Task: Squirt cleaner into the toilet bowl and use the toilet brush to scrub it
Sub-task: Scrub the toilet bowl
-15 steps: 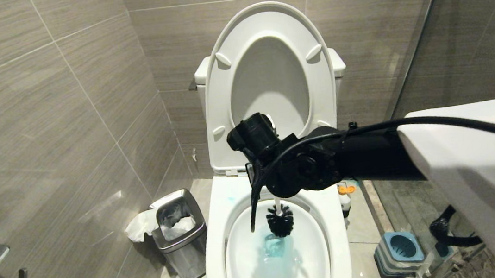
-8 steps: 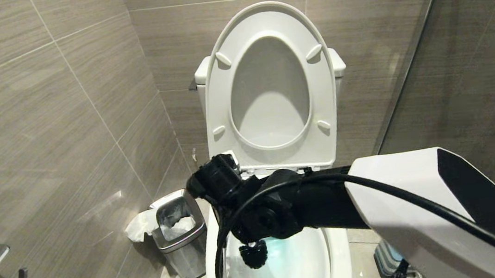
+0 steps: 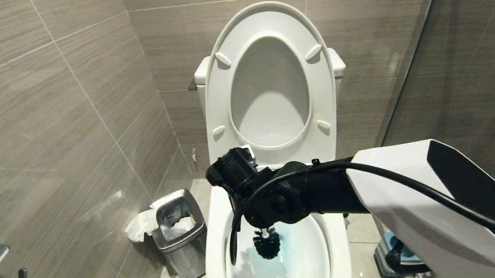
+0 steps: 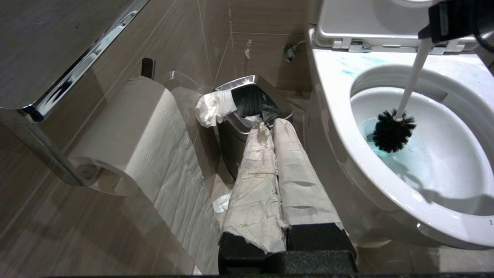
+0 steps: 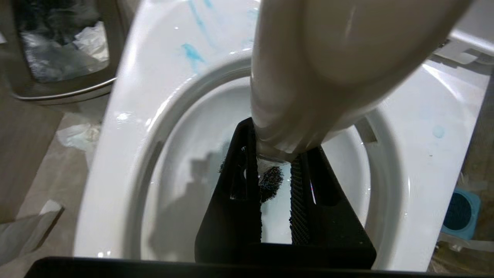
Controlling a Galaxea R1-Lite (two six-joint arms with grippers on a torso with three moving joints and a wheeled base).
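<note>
Toilet bowl [image 3: 333,241] is sitting directly below the right pincer [image 5: 274,181], seat and lid standing upright behind it; blue cleaner liquid is pooling in the water and streaking the rim on the side toward the waste bin.
Right arm is reaching in from the right, over the bowl's back rim, its pincer pointing down into the bowl.
Steel waste bin [image 3: 179,233] is standing on the floor well off to the left of the right pincer, crumpled paper spilling out of it and lying beside it.
Paper roll [image 4: 127,135] is hanging on a wall holder near the left pincer [image 4: 274,127].
Toilet brush [image 3: 266,243] is being held upright, handle clamped between the right pincer's fingers [image 5: 235,200], black bristle head hanging below them inside the bowl, at the blue water.
Left pincer, fingers wrapped in paper and pressed together, is idling low beside the bowl, pointing at the bin, holding nothing.
Blue-grey brush holder [image 5: 461,210] is sitting on the floor, right of the right pincer.
</note>
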